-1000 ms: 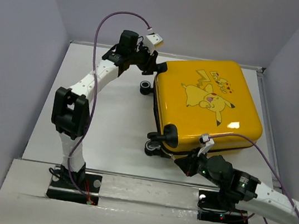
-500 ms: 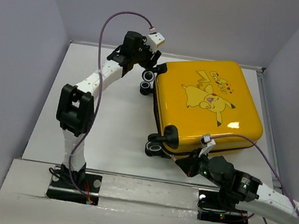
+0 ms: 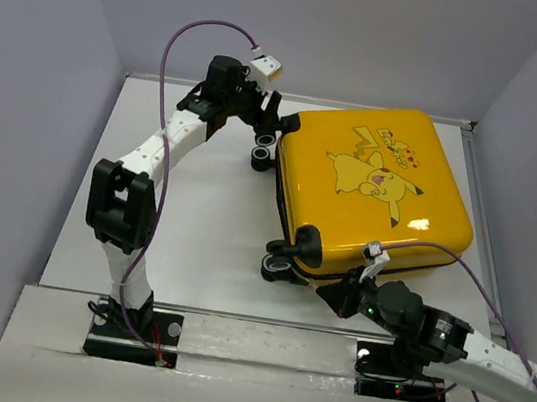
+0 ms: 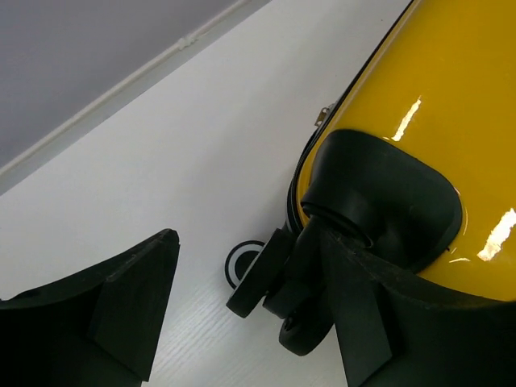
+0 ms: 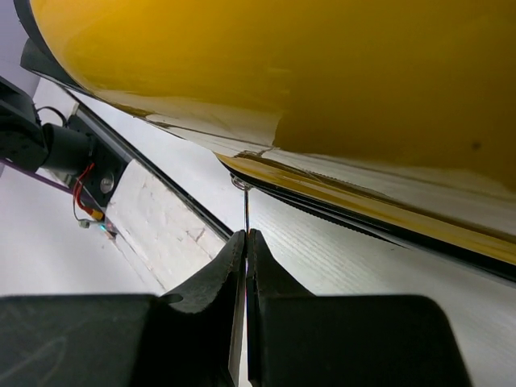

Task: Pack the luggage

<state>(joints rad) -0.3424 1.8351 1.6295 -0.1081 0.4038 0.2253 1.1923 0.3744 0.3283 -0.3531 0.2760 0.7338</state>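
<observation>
**Two arms at one shut yellow suitcase**

On the left, the left gripper (image 3: 269, 118) is at the far left corner of the luggage (image 3: 372, 186), just beside a pair of wheels (image 3: 264, 148). From above, its fingers look like one dark lump. Only the left wrist camera shows that they stand wide apart and hold nothing. One wheel and its black corner piece (image 4: 379, 201) show in the gap between them. I cannot tell if the right-hand finger touches that piece. This camera also shows a small silver bit (image 4: 322, 115) on the black seam, which is too small to see from above.

In the middle, the luggage lies flat on the white table (image 3: 196, 211) with its lid down, over to the right side. Only the top camera shows the Pikachu drawing (image 3: 368, 180) on the shell. It also shows another wheel (image 3: 277, 263) at the near left corner.

On the right, the right gripper (image 3: 335, 294) is at the near edge of the luggage. The top camera does not show its fingertips well. The right wrist camera shows the fingers (image 5: 218, 282) pressed tight together. A thin strip (image 5: 246, 211) comes up from between their tips to the black zipper line (image 5: 347, 205). It is seen edge on, so I cannot tell what it is.

The inside of the luggage is hidden. I cannot tell how far the zipper is done up. The right arm is cut off at the edge of the top view.
</observation>
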